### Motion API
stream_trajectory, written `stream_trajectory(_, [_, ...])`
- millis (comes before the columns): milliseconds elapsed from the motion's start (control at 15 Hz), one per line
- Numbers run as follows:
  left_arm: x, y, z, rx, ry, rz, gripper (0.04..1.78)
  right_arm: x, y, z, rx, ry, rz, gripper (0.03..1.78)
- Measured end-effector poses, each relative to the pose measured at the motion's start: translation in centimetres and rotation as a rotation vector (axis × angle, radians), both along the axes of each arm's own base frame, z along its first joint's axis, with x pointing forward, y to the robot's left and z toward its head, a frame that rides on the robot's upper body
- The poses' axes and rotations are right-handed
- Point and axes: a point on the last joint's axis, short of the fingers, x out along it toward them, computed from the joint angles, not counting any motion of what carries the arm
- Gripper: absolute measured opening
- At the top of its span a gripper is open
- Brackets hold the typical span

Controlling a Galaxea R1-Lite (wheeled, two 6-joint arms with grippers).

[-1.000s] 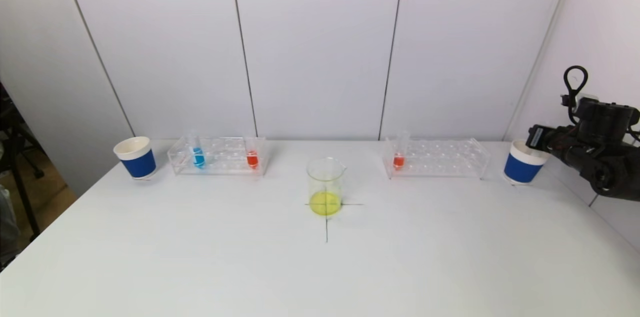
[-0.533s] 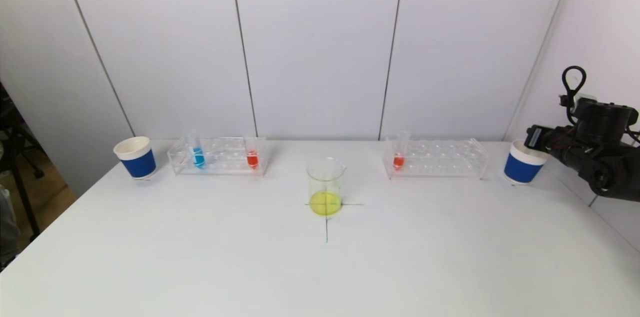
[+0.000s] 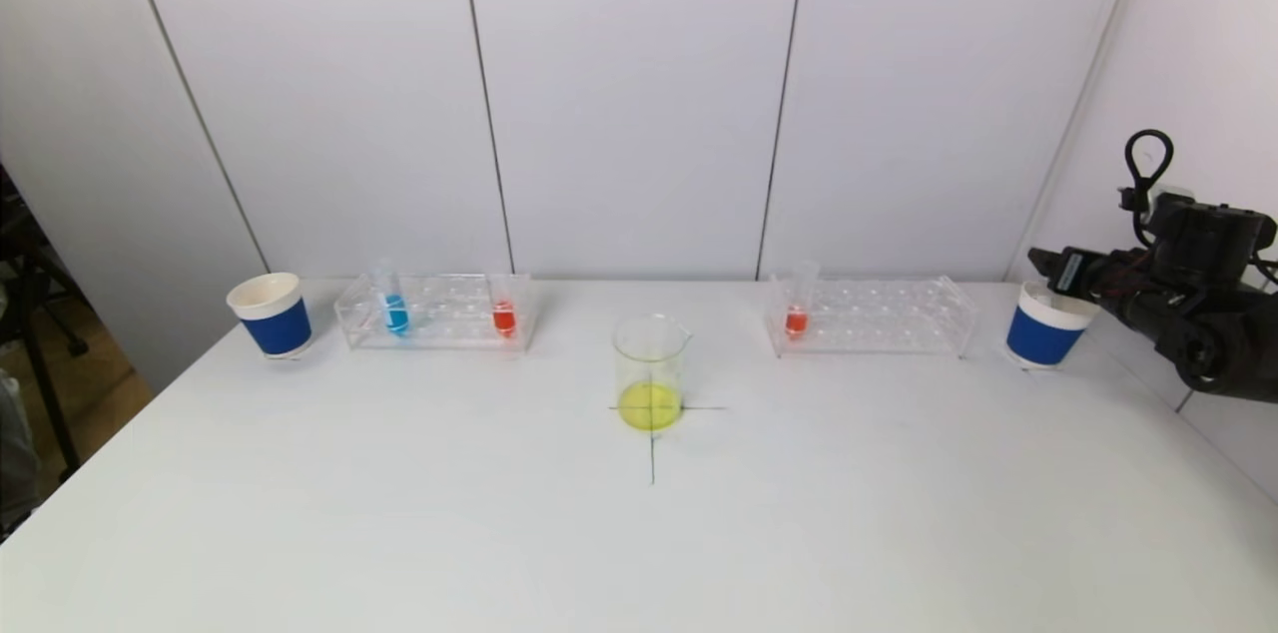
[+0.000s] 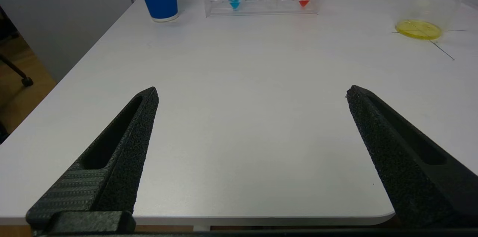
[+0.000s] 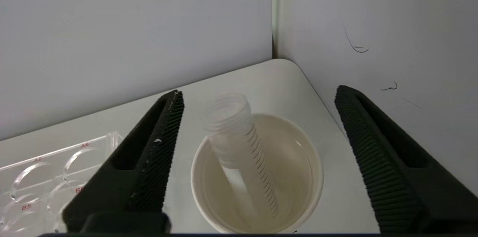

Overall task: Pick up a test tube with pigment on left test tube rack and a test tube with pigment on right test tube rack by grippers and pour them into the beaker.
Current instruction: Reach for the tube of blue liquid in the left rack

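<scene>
The left test tube rack [image 3: 434, 312] holds a blue tube [image 3: 395, 312] and a red tube [image 3: 504, 316]. One red tube [image 3: 796, 318] stands in the right rack [image 3: 874, 316]. Between the racks is the beaker [image 3: 650, 373], with yellow liquid at its bottom. My right gripper [image 5: 257, 98] hovers open just above the right blue-and-white cup [image 3: 1043, 325]. An empty clear tube [image 5: 239, 136] leans inside that cup [image 5: 317, 181], touching neither finger. My left gripper [image 4: 252, 93] is open and empty over the table's near left edge.
A second blue-and-white cup [image 3: 271, 315] stands left of the left rack. The wall corner is close behind the right cup. A black cross [image 3: 652, 443] is drawn on the table under the beaker.
My right gripper has opened above the right cup, and the empty tube is left lying in it. The left gripper has not moved.
</scene>
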Motion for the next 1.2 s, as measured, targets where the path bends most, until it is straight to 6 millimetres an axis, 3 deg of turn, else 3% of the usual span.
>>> stream_trajectory(267, [0.0,0.0,0.0,0.0,0.0,0.0,1.76,0.0,0.0,0.0,-0.001,0.001,0.0,1.77])
stream_trajectory(667, [0.0,0.0,0.0,-0.001,0.0,0.0,1.76,-0.2,0.8,1.0,-0.009,-0.022,0.017,1.77])
stream_trajectory(933, [0.0,0.0,0.0,0.0,0.0,0.0,1.76,-1.6,3.6,3.8,-0.017,-0.069,0.075,1.77])
stream_trajectory(1200, [0.0,0.0,0.0,-0.001,0.0,0.0,1.76,-5.2,7.6,7.2,-0.023,-0.118,0.163,1.77])
